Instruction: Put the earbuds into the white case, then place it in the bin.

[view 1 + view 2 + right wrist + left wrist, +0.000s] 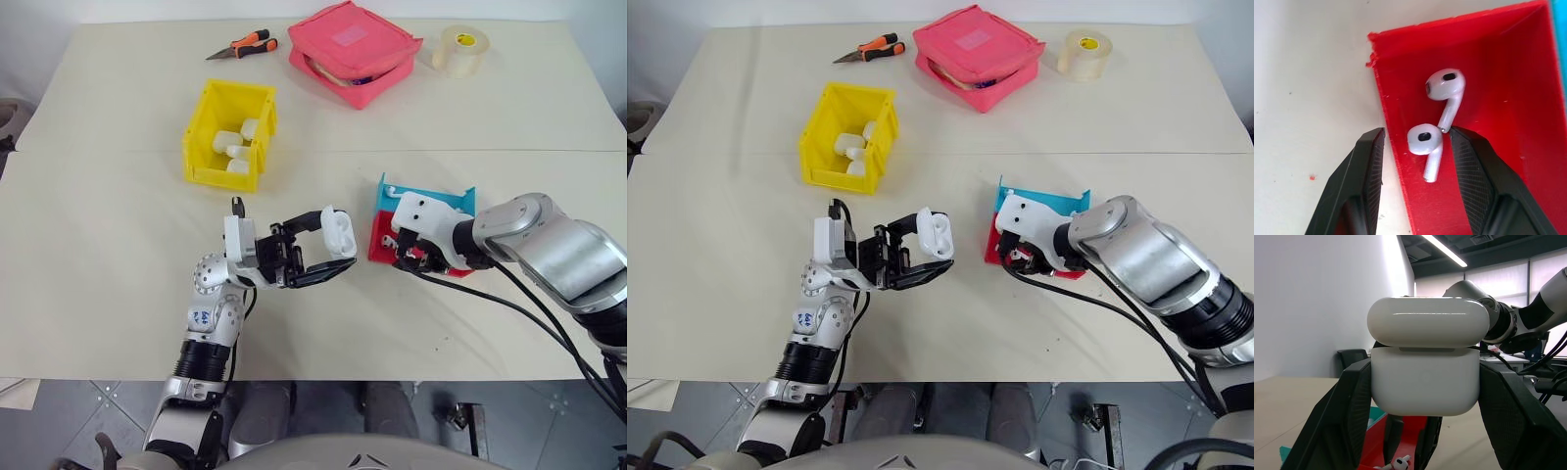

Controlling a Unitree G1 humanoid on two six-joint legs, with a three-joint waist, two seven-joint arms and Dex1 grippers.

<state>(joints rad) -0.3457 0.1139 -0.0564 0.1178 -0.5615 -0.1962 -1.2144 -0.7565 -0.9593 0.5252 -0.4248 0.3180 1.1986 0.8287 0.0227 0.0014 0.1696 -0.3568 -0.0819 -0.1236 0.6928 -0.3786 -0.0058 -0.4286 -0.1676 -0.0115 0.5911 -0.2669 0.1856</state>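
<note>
My left gripper [331, 251] is shut on the white case [338, 232], held above the table with its hinged lid [1427, 322] flipped open over the body [1425, 382]. Two earbuds lie in the red half of the tray [1508, 73]. One earbud [1426, 147] lies between the fingers of my right gripper [1418, 132], which is open and points down into the tray. One finger [1359, 181] is outside the red wall and the other finger [1488, 181] is inside. The second earbud [1445, 88] lies just beyond. The yellow bin [201, 132] stands at the back left.
Several white items sit inside the bin. The blue-and-red tray [436, 196] lies right of centre under my right gripper [407, 257]. A pink pouch [353, 49], a roll of clear tape [460, 51] and orange-handled pliers [245, 46] line the far edge.
</note>
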